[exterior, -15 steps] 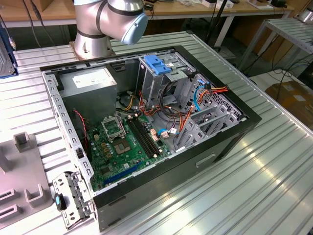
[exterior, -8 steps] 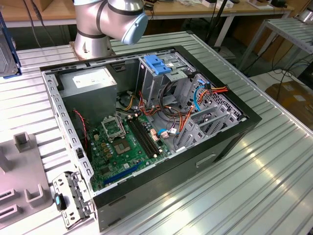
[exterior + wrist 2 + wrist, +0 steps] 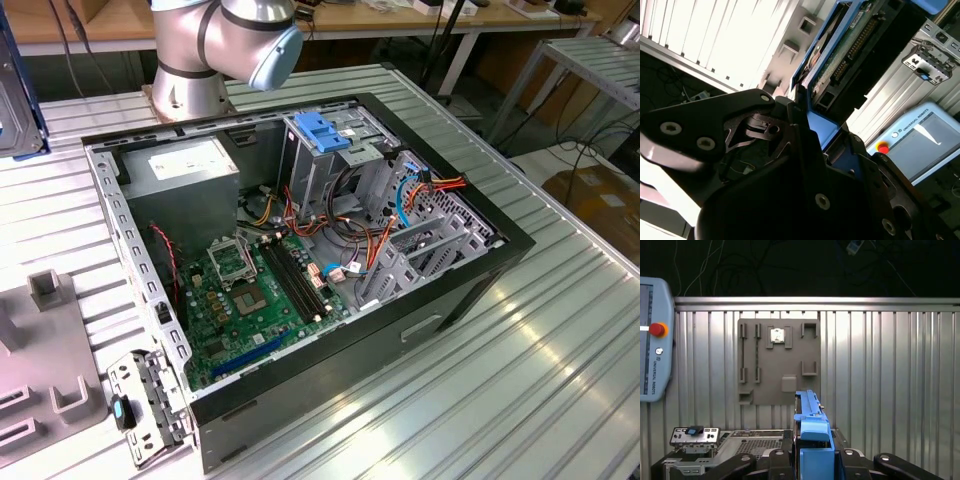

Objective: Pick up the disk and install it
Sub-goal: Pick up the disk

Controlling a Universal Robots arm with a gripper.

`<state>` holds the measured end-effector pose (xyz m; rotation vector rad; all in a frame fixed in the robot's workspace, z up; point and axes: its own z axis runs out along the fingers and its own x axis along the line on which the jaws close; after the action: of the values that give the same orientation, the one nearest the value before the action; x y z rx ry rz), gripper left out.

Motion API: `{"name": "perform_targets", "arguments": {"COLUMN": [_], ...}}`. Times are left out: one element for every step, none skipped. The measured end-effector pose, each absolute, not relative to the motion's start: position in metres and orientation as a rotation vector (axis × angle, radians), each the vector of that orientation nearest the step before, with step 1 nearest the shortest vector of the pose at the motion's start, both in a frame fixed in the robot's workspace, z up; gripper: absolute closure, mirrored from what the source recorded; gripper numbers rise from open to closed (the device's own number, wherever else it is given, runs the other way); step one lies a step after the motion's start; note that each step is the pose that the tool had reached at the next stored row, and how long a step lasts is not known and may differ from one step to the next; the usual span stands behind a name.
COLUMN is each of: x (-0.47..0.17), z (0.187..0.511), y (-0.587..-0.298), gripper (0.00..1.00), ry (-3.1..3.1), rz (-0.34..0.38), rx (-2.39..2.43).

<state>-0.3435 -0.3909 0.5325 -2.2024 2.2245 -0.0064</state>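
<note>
The pincer (image 3: 816, 462) is clamped on one end of the disk (image 3: 810, 415), which it carries edge-on in the air above the ribbed metal tabletop (image 3: 890, 370). In the second wrist view the disk (image 3: 840, 55) shows its blue rails and bare circuit side. Holding it by the end tab appears meant to leave the long body free to slide into a bay.

The open computer case (image 3: 470, 290) lies on its side on the tabletop (image 3: 520, 400), its interior facing up, a position that seems chosen to give access from above. Inside it are the green motherboard (image 3: 260, 290), a grey power supply (image 3: 185, 170) in the corner nearest the arm (image 3: 225, 45), bundles of orange, red and blue cables (image 3: 395, 215), and a grey metal drive cage (image 3: 345, 160) topped by a light-blue latch plate (image 3: 322, 130).

A grey fixture plate (image 3: 777, 362) with raised pockets lies flat on the tabletop, well apart from the disk, and one pocket holds a small pale part. A metal bracket (image 3: 145, 395) with a blue clip lies just beside the case's near corner, and a teach pendant (image 3: 652, 340) rests at the tabletop's edge. The disk is picked up but not yet in the case
</note>
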Motion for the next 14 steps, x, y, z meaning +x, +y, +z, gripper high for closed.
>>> {"name": "perform_targets", "arguments": {"x": [-0.3428, -0.3423, -0.3412, -0.3406, -0.3402, -0.3395, -0.3391, -0.3386, -0.3379, -0.3375, -0.3366, -0.3360, -0.3351, -0.3342], "z": [0.5325, 0.5325, 0.5325, 0.5325, 0.5325, 0.5325, 0.5325, 0.5325, 0.5325, 0.5325, 0.5325, 0.5325, 0.5325, 0.5325], "y": [-0.3911, -0.3913, -0.3918, -0.3920, -0.3921, -0.3925, -0.3927, -0.3930, -0.3933, -0.3935, -0.3939, -0.3942, -0.3947, -0.3951], "gripper": [0.63, 0.63, 0.63, 0.63, 0.63, 0.63, 0.63, 0.63, 0.63, 0.63, 0.63, 0.63, 0.63, 0.63], "ry": [2.224, 2.225, 2.225, 2.225, 2.225, 2.225, 2.225, 2.225, 2.224, 2.225, 2.225, 2.225, 2.225, 2.225], "rz": [-0.006, -0.006, -0.006, -0.006, -0.006, -0.006, -0.006, -0.006, -0.006, -0.006, -0.006, -0.006, -0.006, -0.006], "rx": [-2.202, -2.202, -2.202, -2.202, -2.202, -2.202, -2.202, -2.202, -2.202, -2.202, -2.202, -2.202, -2.202, -2.202]}}
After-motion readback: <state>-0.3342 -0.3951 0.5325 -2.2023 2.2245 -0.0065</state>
